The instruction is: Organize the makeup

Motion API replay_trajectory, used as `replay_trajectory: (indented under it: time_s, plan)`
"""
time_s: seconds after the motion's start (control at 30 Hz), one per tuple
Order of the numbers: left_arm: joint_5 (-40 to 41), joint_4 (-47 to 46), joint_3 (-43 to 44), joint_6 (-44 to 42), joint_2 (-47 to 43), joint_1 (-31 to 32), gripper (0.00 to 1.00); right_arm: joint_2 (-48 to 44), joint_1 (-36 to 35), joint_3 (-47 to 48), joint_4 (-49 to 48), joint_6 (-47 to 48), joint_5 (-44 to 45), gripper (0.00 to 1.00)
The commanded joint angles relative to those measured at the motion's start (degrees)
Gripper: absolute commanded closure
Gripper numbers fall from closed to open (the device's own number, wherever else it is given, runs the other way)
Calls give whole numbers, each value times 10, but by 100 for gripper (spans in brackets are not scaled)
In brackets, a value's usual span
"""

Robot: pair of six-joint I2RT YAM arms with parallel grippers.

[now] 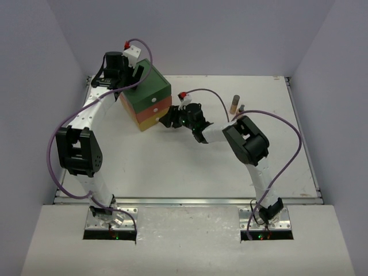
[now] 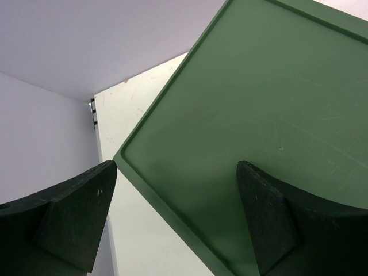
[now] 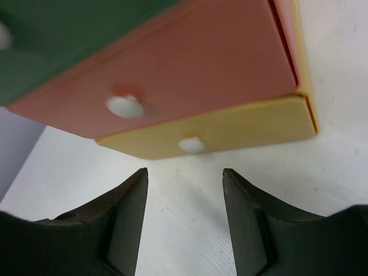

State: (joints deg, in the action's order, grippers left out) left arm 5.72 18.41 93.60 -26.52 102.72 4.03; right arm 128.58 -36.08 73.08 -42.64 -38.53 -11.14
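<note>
Of the makeup, I see a slim tan tube (image 1: 234, 104) standing at the back right of the table, with a small dark-capped piece (image 1: 242, 108) beside it. The drawer chest (image 1: 147, 92) has a green top (image 2: 259, 103), an orange drawer (image 3: 190, 63) and a yellow drawer (image 3: 230, 123). My left gripper (image 1: 130, 79) (image 2: 177, 167) hangs open over the chest's back corner, one finger above the green top and the other off its edge. Low at the chest's front, my right gripper (image 1: 167, 121) (image 3: 184, 172) is open and empty, just short of the yellow drawer's white knob (image 3: 191, 144).
The chest stands at the back left of the white table (image 1: 190, 167), near the lilac side wall (image 2: 40, 149). The orange drawer's white knob (image 3: 125, 106) sits above and left of the yellow one. All drawer fronts look closed.
</note>
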Motion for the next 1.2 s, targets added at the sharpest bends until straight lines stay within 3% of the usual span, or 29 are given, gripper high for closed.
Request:
replay_trajectory:
  time_s: [0.0,0.5,0.73,1.0,1.17]
  plan:
    - [-10,53,-24,-1,10,-4,14,22,-23,30,-67,-3,53,44]
    - [-1,49,-18,-12,18,-3,13,100,-30,109,-59,-110,110,51]
    - [3,50,-19,-18,19,-4,13,111,-30,125,-57,-115,110,60]
    - [6,51,-23,-22,16,-4,13,104,-29,115,-55,-109,135,81]
    - [8,53,-26,-26,13,-4,13,98,-28,108,-64,-91,142,88]
